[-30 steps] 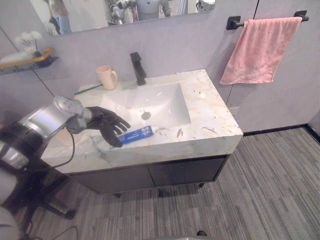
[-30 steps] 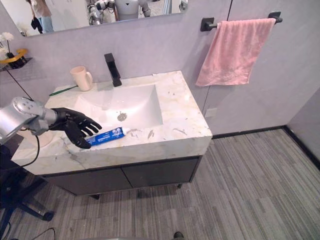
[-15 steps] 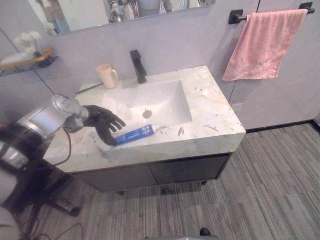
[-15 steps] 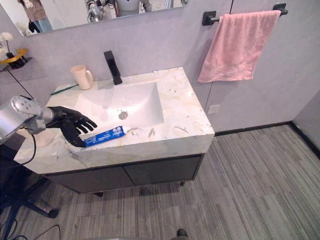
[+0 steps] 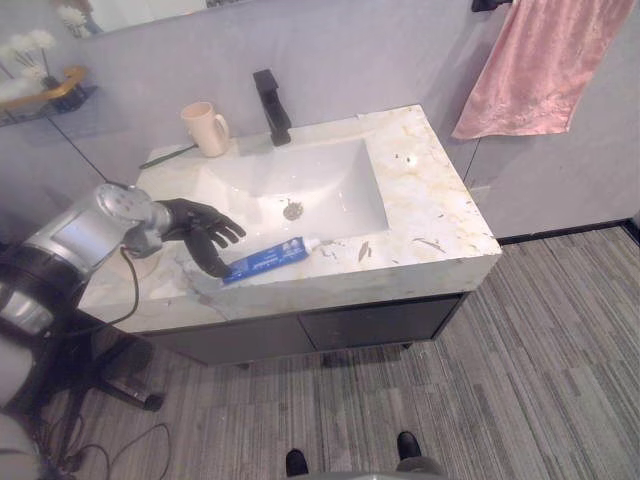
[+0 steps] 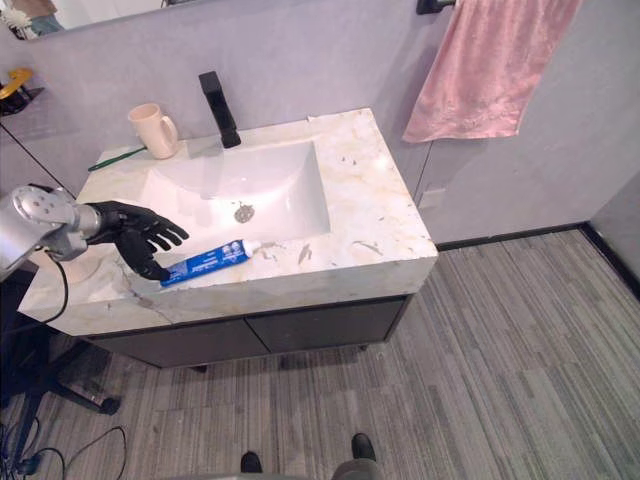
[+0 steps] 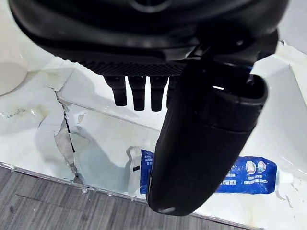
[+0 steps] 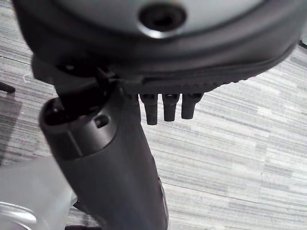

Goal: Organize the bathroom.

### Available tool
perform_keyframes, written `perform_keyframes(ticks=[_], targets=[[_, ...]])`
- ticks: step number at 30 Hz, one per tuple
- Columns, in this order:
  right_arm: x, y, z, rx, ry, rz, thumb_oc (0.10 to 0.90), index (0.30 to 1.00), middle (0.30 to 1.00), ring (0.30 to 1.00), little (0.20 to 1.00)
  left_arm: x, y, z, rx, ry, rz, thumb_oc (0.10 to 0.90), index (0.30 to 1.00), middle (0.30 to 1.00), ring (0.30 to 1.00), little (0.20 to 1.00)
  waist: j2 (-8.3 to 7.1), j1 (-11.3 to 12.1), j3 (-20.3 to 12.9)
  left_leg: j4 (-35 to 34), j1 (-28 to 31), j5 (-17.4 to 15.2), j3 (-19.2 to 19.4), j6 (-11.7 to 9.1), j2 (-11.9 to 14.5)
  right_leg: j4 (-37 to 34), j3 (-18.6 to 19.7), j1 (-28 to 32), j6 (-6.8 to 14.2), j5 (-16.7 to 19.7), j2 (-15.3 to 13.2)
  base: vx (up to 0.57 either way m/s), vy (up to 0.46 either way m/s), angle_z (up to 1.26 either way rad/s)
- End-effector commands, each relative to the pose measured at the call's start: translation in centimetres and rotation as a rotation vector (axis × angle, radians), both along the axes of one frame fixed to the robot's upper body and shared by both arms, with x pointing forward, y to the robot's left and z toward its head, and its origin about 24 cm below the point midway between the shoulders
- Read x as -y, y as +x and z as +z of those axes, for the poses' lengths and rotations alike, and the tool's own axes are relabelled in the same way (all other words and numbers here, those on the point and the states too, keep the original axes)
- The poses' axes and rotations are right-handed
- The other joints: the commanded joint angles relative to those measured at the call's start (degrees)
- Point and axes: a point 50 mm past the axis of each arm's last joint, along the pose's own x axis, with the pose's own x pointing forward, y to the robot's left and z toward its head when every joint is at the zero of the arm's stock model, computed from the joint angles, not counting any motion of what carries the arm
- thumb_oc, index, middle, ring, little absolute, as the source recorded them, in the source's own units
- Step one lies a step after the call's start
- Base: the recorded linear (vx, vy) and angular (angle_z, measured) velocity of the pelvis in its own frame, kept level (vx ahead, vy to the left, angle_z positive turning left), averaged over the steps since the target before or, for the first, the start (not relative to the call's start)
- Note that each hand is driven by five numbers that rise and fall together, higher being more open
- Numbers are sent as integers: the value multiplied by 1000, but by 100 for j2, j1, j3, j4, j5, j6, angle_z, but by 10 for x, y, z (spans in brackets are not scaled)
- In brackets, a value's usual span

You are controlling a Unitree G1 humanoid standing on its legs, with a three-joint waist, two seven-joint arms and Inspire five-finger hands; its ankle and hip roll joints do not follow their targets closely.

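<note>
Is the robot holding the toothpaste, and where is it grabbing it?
No. The left robot hand is open, fingers spread, at the flat end of the blue toothpaste tube lying on the counter. The right robot hand holds nothing.

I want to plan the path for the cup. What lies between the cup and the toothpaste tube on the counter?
Mostly the white sink and bare counter between the cup and the toothpaste tube, seen in the left eye view.

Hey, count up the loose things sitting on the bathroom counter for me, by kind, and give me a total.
Toothpaste tube: 1
Mug: 1
Green toothbrush: 1
Total: 3
</note>
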Motion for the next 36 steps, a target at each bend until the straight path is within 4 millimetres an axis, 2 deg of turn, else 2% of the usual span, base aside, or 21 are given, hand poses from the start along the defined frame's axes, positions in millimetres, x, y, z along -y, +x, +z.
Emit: perform_keyframes(ticks=[1, 8, 17, 23, 36], targets=[[28, -13, 11, -57, -87, 8, 800, 900, 900, 900, 900, -23, -3, 77, 272, -28, 89, 800, 900, 900, 900, 900, 56, -84, -92, 16, 52, 146, 469, 95, 312, 308, 49, -357, 179, -57, -204, 0, 0, 0], [25, -21, 10, -87, -86, 9, 800, 900, 900, 900, 900, -27, -6, 77, 259, -20, 90, 800, 900, 900, 900, 900, 12, -63, -214, 16, 155, 131, 496, 94, 343, 254, 46, -234, 177, -66, -175, 40, -4, 0], [22, -24, 8, -107, -72, 30, 800, 900, 900, 900, 900, -37, 0, 83, 343, -40, 156, 800, 900, 900, 900, 900, -96, -73, -267, 16, 183, 141, 483, 76, 413, 273, 66, -206, 171, -91, -144, 9, -3, 0], [18, -23, 6, -116, -61, 28, 800, 900, 900, 900, 900, -31, 1, 88, 361, -57, 144, 800, 900, 900, 900, 900, -159, -46, -290, 16, 190, 97, 445, 85, 415, 219, 50, -172, 171, -78, -130, -2, -6, 0], [12, -29, 3, -141, -55, 33, 800, 900, 900, 900, 900, -22, 2, 79, 345, -97, 102, 800, 900, 900, 900, 900, -221, -52, -406, 16, 237, 59, 481, 78, 454, 143, 76, -93, 185, -69, -90, 0, 0, 0]])
